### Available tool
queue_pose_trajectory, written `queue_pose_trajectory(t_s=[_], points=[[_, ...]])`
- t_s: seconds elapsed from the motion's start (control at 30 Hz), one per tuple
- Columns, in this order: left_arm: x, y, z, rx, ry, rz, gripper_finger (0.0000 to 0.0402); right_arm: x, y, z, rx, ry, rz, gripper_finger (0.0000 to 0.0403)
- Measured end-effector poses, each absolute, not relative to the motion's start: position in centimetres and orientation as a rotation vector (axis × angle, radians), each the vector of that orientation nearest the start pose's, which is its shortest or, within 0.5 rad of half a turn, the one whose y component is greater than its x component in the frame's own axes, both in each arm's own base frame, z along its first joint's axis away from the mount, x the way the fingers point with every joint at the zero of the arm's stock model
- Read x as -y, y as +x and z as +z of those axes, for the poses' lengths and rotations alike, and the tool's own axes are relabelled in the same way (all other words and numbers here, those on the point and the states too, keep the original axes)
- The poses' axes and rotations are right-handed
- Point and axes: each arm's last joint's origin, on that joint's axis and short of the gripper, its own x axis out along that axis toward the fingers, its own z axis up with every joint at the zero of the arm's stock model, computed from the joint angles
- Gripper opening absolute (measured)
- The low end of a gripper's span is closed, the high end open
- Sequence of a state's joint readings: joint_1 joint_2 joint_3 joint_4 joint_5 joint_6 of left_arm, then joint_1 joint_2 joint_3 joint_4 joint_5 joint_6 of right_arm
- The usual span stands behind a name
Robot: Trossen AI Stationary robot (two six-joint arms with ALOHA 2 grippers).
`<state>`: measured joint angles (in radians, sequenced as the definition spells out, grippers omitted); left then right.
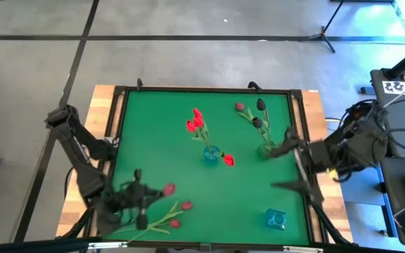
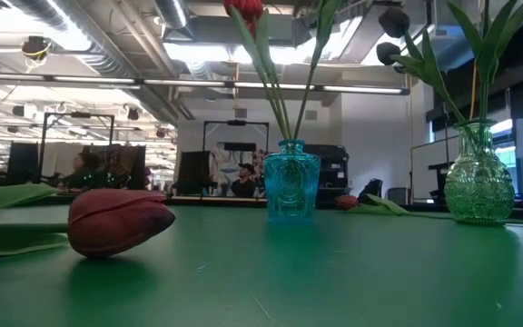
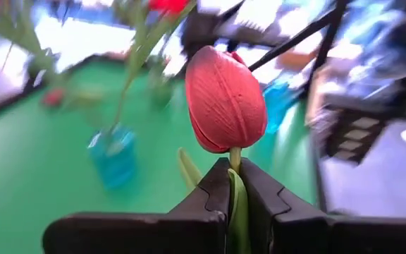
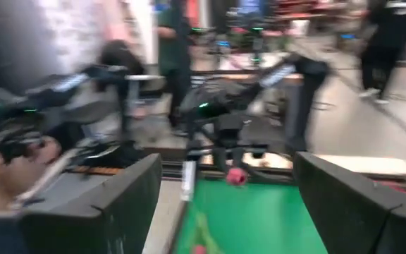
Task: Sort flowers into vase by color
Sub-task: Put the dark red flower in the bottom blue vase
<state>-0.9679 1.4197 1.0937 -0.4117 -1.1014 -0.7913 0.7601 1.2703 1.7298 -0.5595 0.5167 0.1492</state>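
Overhead, level and wrist views of a green counter [image 1: 188,169] during flower sorting. The left hand [image 1: 144,193], at the near left part of the counter, is clamped on the green stem of a pink tulip [image 1: 169,188]; the left wrist view shows that stem pinched between the two dark fingers [image 3: 210,194] just below the closed head, with a leaf beside it. Two more loose tulips [image 1: 179,213] with red-pink heads lie on the counter just beside that hand, toward the near edge; one such head fills the left foreground of the level view. Near the middle of the counter stands a blue glass vase [image 1: 211,154] holding bright red tulips [image 1: 195,122], and a further red tulip head [image 1: 228,160] shows just beside it. To its right a green glass vase [image 1: 266,148] holds dark maroon tulips [image 1: 259,112], and one pink tulip [image 1: 240,107] lies on the counter behind it. A second blue vase [image 1: 275,219] sits in the near right corner, well apart from the others. The right hand [image 1: 292,167] is at the right edge of the counter near the green vase, its fingers spread wide with nothing between them.
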Motion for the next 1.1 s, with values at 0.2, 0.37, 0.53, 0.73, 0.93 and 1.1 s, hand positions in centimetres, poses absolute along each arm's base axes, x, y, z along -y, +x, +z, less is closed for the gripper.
queue_pose_trajectory(t_s=[0.2, 0.37, 0.53, 0.73, 0.93, 1.1], points=[[26.2, 18.7, 30.1, -0.127, -0.034, 0.144, 0.0012, -17.7, 20.3, 49.4, -0.120, 0.072, 0.335, 0.0319], [27.4, 20.9, 31.1, 0.002, 0.041, 0.029, 0.0012, -20.4, 22.7, 48.4, -0.066, 0.055, 0.457, 0.0319], [26.7, 23.7, 32.1, 0.198, 0.045, -0.172, 0.0012, -22.1, 24.8, 46.4, -0.101, -0.013, 0.393, 0.0319], [24.1, 26.6, 32.9, 0.341, 0.103, -0.141, 0.0012, -24.1, 27.7, 43.6, -0.107, -0.121, 0.199, 0.0319], [21.0, 28.8, 33.8, 0.448, 0.087, -0.107, 0.0012, -24.6, 30.5, 41.0, -0.151, -0.164, 0.029, 0.0319], [19.3, 30.1, 33.9, 0.469, 0.054, -0.153, 0.0012, -24.2, 32.6, 40.4, -0.103, -0.089, 0.033, 0.0319]])
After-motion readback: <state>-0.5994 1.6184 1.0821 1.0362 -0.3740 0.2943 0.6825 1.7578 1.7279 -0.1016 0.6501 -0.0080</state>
